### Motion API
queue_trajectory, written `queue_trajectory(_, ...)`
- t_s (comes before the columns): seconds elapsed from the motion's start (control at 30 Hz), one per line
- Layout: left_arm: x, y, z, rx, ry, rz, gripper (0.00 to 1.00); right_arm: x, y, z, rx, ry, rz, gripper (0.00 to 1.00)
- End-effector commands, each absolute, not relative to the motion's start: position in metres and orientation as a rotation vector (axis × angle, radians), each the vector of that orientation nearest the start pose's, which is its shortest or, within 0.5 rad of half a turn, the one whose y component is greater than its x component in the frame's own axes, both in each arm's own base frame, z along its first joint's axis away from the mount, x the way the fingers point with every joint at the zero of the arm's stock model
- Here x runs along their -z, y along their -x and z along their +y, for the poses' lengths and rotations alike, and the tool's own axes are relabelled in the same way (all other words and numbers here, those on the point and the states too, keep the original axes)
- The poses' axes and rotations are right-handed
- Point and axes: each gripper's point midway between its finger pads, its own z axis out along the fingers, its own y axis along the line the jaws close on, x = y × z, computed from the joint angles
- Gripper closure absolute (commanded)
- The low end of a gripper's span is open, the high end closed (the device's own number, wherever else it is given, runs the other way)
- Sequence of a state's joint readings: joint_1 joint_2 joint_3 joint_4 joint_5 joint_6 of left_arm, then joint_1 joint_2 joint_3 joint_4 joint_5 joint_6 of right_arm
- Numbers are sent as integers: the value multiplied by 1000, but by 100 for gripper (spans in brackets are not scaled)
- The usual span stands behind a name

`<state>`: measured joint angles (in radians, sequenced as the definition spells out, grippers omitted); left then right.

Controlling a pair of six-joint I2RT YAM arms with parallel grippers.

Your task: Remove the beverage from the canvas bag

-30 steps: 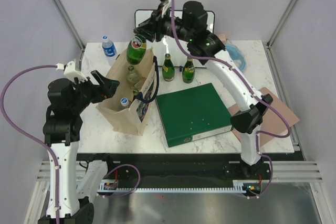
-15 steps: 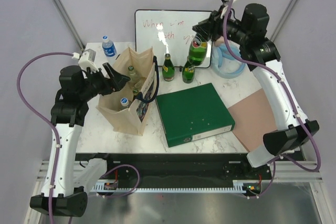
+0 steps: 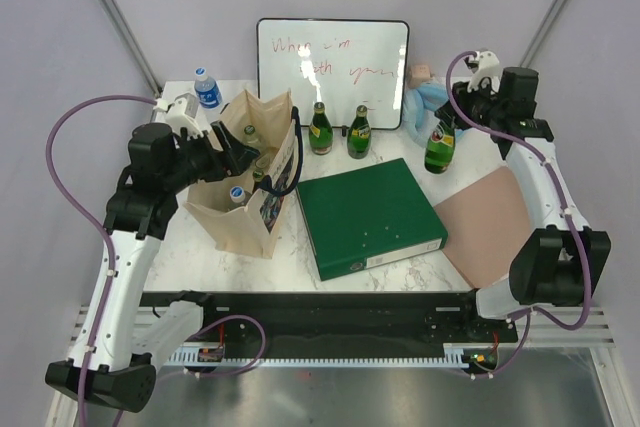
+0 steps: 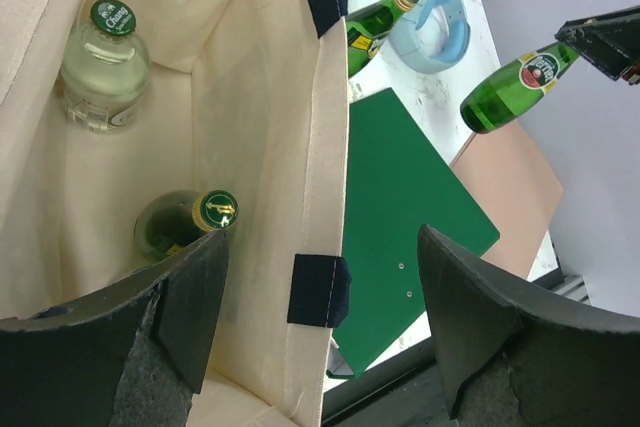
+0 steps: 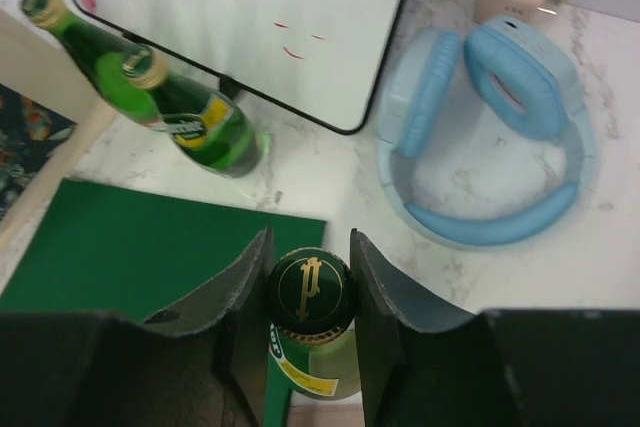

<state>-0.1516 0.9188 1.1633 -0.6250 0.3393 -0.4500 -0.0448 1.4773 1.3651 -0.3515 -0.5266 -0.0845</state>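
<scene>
Starting at the near left, the left gripper stands with jaws wide and empty at the mouth of the canvas bag, both fingers above it. Below it, inside the bag, a clear bottle and a gold-capped green bottle stand neck up. The green binder lies mid-table beside the bag. At the far right, well apart from the bag, the right gripper is clamped narrow on the neck of a green glass bottle, the beverage already out. It hangs directly under the fingers, long axis near upright, just beside the blue headphones. Whether its base touches the table cannot be told. Judgement: release calls for a straight descent, and the left arm is nearer the remaining bottles.
</scene>
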Motion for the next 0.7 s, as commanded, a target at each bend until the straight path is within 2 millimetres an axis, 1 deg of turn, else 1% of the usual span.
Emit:
queue_trajectory(0.0, -328, -274, -119, 733, 92, 1960, 18, -331, -437, 44, -311, 466, 1673, 100)
queue_trajectory(0.07, -328, -273, -120, 730, 94, 1962, 18, -321, -438, 38, -291, 477, 1657, 100)
queue_trajectory(0.1, -327, -273, -120, 730, 94, 1963, 18, -314, -439, 29, -267, 467, 1639, 100)
queue_trajectory(0.2, -327, -274, -119, 720, 99, 1963, 18, -303, -441, 20, -257, 464, 1623, 100)
queue_trajectory(0.27, -327, -275, -121, 723, 99, 1967, 18, -297, -442, 19, -264, 476, 1621, 100)
queue_trajectory(0.4, -325, -276, -124, 720, 94, 1976, 18, -278, -445, 14, -244, 488, 1610, 100)
queue_trajectory(0.47, -323, -276, -125, 717, 90, 1982, 18, -273, -445, 14, -246, 489, 1607, 100)
queue_trajectory(0.67, -319, -280, -125, 692, 74, 1999, 18, -248, -439, 17, -277, 508, 1626, 98)
